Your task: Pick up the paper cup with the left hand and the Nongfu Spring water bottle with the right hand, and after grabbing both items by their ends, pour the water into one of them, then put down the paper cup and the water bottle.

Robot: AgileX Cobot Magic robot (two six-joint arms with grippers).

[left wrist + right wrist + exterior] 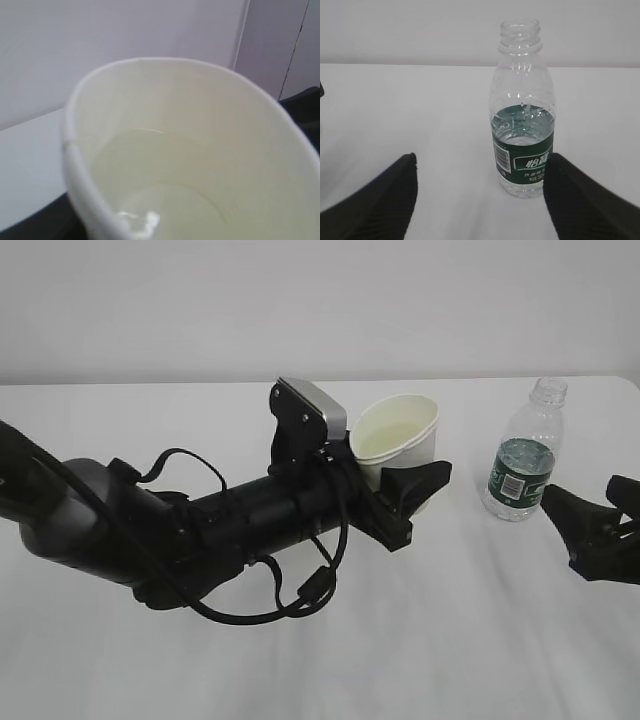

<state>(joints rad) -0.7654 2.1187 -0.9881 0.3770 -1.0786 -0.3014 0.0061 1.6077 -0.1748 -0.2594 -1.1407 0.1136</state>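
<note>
The white paper cup (pixel 398 433) leans with its mouth toward my left arm, and my left gripper (pixel 415 502) is shut on its lower part. A black finger hides the cup's base. In the left wrist view the paper cup (pixel 200 150) fills the frame, with a shallow pool of clear water (pixel 150 200) inside. The capless water bottle (pixel 522 460) stands upright on the table, part full. My right gripper (pixel 580 495) is open just in front of it. The bottle (pixel 522 120) stands apart from the gripper (pixel 480 165), ahead of the gap between its fingers.
The white table (pixel 450 640) runs back to a plain white wall. My left arm (pixel 150 530), with its loose cables and grey wrist module (pixel 312 410), lies low across the left and middle of the table.
</note>
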